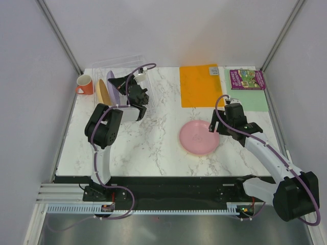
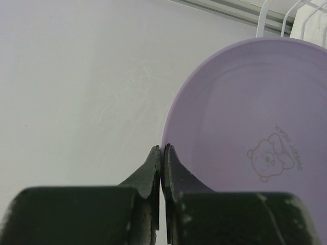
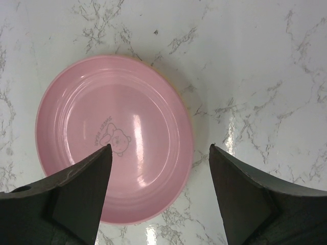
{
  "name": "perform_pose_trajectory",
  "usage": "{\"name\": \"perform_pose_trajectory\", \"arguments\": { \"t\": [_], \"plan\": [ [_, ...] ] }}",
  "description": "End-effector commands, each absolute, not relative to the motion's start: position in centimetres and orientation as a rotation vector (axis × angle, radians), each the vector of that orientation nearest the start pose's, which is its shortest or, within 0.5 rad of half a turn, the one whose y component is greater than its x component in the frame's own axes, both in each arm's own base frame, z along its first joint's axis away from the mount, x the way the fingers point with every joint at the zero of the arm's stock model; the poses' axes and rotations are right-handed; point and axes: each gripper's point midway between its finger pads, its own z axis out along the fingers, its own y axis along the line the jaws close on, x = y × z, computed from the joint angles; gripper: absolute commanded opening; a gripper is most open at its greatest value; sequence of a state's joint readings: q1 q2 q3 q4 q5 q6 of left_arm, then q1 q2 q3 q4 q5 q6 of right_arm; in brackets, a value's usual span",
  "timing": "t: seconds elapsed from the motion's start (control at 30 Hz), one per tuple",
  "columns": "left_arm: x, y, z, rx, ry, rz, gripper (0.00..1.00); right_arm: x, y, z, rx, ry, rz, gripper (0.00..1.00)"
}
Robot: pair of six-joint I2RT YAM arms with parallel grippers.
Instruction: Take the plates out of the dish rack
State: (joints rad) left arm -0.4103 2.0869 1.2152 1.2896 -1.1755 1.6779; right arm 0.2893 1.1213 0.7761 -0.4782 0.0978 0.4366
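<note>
The clear dish rack (image 1: 127, 58) stands at the back left. A yellow-orange plate (image 1: 103, 93) and the purple plate (image 1: 113, 91) stand on edge in it. My left gripper (image 1: 117, 79) is shut on the purple plate's rim; the left wrist view shows the jaws (image 2: 162, 149) pinching the edge of the purple plate (image 2: 255, 127), with white rack wires (image 2: 263, 20) behind. The pink plate (image 1: 199, 138) lies flat on the table, a thin orange rim showing under it. My right gripper (image 1: 215, 127) hangs open over the right edge of the pink plate (image 3: 112, 138), fingers (image 3: 87, 178) wide apart.
An orange mug (image 1: 85, 84) stands left of the rack. A flat orange mat (image 1: 200, 84) lies at the back centre, with a picture book (image 1: 247, 79) on a green sheet (image 1: 260, 102) at the back right. Grey walls close in the table.
</note>
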Motion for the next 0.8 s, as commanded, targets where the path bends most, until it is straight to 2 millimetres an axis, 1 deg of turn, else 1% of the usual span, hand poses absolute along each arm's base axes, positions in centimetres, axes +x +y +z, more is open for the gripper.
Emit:
{"name": "perform_pose_trajectory", "arguments": {
  "t": [0.0, 0.3, 0.4, 0.6, 0.77],
  "plan": [
    [44.8, 0.0, 28.9, 0.063, 1.474, 1.581, 0.02, 29.0, 8.8, 12.2, 0.201, 2.358, 0.254, 0.84],
    [43.8, 0.4, 31.7, 0.054, 1.456, 1.607, 0.02, 29.0, 9.2, 12.5, 0.189, 2.349, 0.278, 0.83],
    [43.5, 0.5, 32.3, 0.064, 1.452, 1.623, 0.02, 29.0, 9.2, 12.5, 0.187, 2.346, 0.283, 0.83],
    [42.9, 0.8, 32.8, 0.066, 1.456, 1.634, 0.02, 29.0, 9.4, 12.8, 0.181, 2.339, 0.299, 0.83],
    [42.3, 1.0, 34.0, 0.045, 1.452, 1.634, 0.02, 28.9, 9.8, 12.8, 0.167, 2.339, 0.323, 0.83]
  ]
}}
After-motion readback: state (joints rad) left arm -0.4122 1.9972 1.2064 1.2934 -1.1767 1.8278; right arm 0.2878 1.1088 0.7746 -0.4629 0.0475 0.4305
